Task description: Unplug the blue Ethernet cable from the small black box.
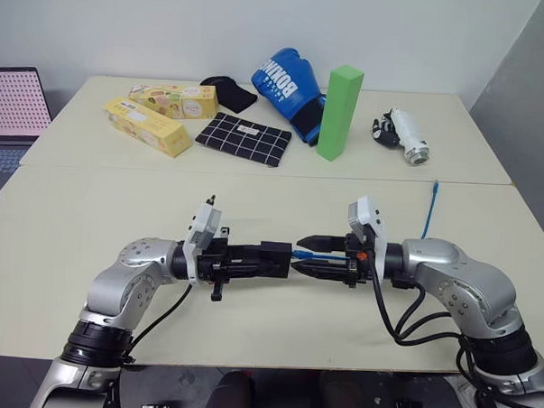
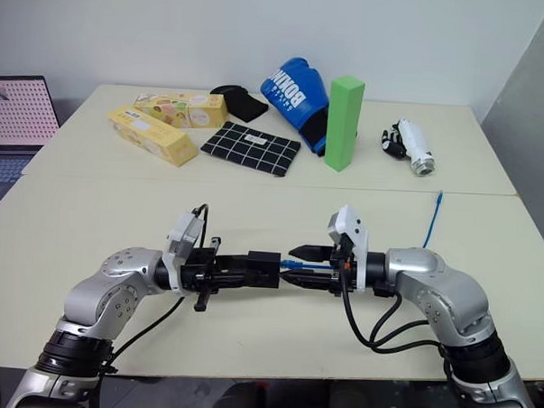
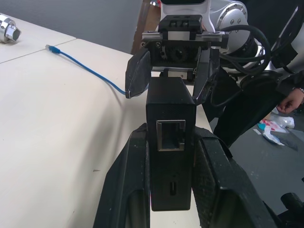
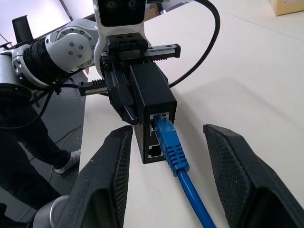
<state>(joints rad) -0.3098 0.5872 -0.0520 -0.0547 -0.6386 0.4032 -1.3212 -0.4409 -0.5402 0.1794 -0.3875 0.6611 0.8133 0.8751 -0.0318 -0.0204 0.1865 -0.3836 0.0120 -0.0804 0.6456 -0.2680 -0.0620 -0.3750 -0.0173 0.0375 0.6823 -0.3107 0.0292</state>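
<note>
A: L gripper?
B: Clamped on box, held above table.
A: Cable?
B: Plugged into box, far end on table.
A: R gripper?
B: Fingers apart either side of plug; prob. not touching.

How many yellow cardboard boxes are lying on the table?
2. One long yellow cardboard box lies at the table's far left, angled. The second yellow cardboard box lies just behind it, beside a black-and-white checked cloth pouch. None seems hidden.
</note>
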